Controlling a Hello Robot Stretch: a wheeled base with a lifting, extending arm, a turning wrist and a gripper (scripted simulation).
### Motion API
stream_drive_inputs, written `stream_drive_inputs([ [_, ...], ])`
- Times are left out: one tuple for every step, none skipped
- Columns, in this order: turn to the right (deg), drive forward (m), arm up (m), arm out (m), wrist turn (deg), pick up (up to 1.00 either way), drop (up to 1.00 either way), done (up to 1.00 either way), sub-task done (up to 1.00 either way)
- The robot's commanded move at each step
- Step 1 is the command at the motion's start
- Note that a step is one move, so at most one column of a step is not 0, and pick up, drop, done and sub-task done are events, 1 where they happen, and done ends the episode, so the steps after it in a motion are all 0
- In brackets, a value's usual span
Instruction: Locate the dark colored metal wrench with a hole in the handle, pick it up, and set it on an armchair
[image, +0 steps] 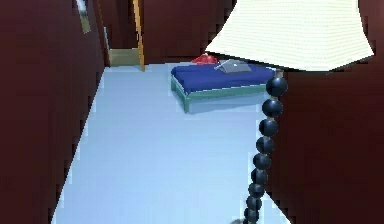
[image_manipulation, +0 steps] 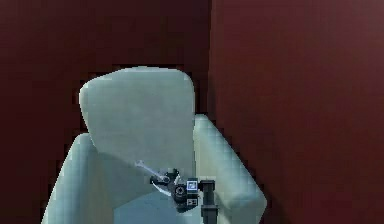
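Wrench drop-off looks near its final step, with the gripper (image_manipulation: 157, 179) at the seat of the pale armchair (image_manipulation: 140, 110), still holding the silver wrench.

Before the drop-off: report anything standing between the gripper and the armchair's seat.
Nothing visible stands in the way: the gripper shows against the seat of the pale armchair, between its armrests. It holds the silver wrench.
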Motion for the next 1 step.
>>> stream_drive_inputs([
  [0.0, 0.0, 0.0, 0.0, 0.0, 0.0, 1.0, 0.0, 0.0],
])
